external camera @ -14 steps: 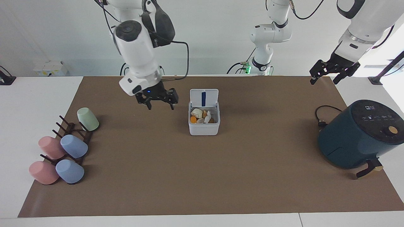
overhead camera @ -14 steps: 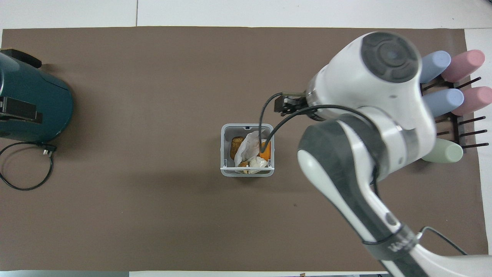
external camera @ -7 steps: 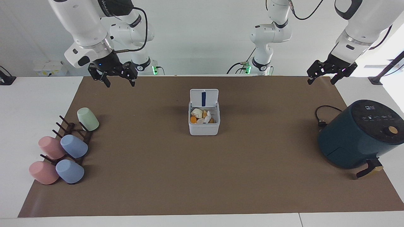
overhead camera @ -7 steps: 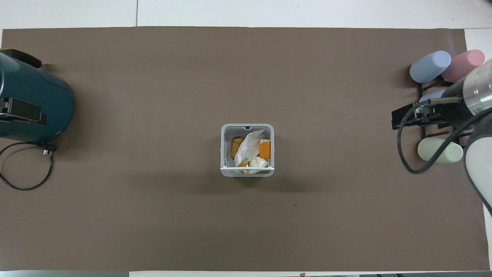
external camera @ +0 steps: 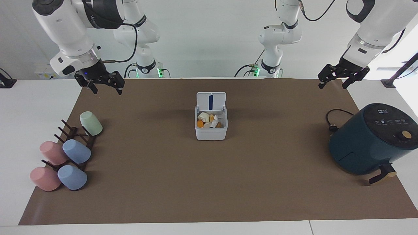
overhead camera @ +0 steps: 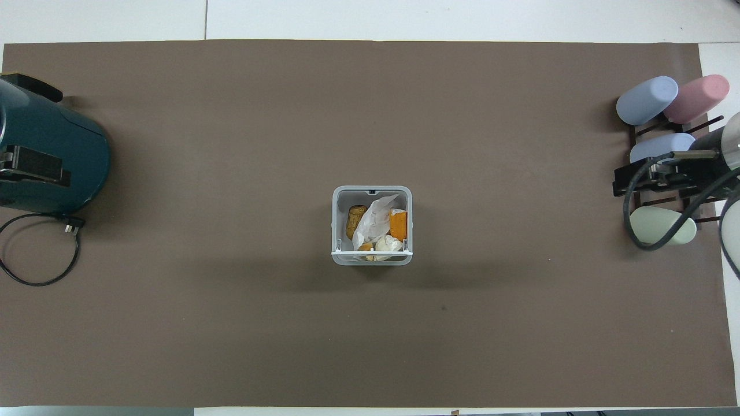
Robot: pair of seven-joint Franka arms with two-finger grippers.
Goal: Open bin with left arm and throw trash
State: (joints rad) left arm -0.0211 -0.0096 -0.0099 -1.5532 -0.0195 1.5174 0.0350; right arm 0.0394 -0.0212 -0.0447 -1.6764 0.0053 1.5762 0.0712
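Note:
The bin stands in the middle of the brown mat, its white lid hinged upright on the side nearer the robots. The trash lies inside: a white paper wad, an orange piece, and in the overhead view an orange wedge, crumpled paper and a brownish lump in the bin. My left gripper is open, empty, raised over the mat's edge near the air fryer. My right gripper is open, empty, raised over the mat's corner near the cups; it also shows in the overhead view.
A dark teal air fryer with a black cable stands at the left arm's end. A dark rack with pastel cups lies at the right arm's end; in the overhead view the cups lie partly under the right gripper.
My right gripper has moved from beside the bin up and away toward the right arm's end of the table. My left gripper has barely moved. The bin is unchanged.

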